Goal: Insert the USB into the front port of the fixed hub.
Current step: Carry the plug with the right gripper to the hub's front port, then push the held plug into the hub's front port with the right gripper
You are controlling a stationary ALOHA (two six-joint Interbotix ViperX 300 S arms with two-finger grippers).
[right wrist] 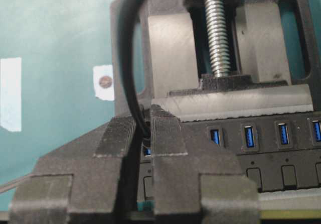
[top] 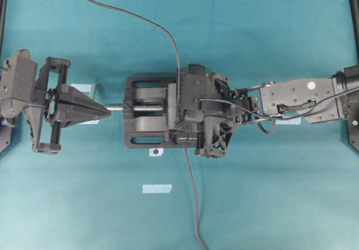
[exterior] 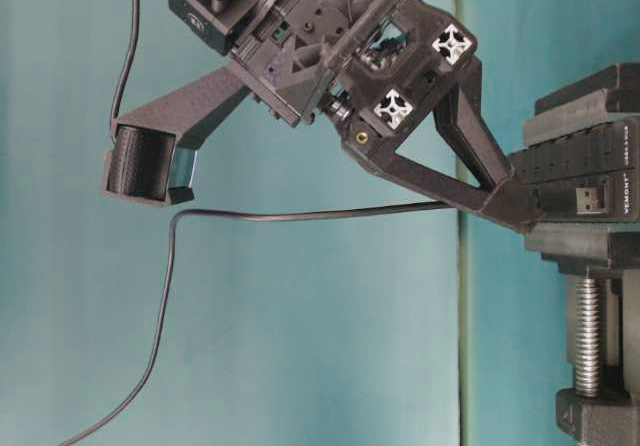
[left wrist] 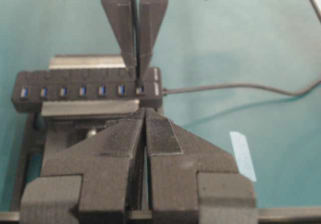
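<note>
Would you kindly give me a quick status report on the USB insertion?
Right claw shut on the USB cable, at the hub's end port. Left claw shut, empty, clear of the vise. Nothing blocking.

Teal table (top: 269,194) is filling the whole overhead frame. Black vise (top: 147,115) is sitting on it at centre, silver screw (top: 119,108) pointing left. Pale tape strips are lying on the teal: one (top: 157,189) below centre, one (top: 83,87) left of the vise, a small dotted one (top: 156,152) just under it. A dark cable (top: 193,205) is trailing across to the bottom edge.
</note>
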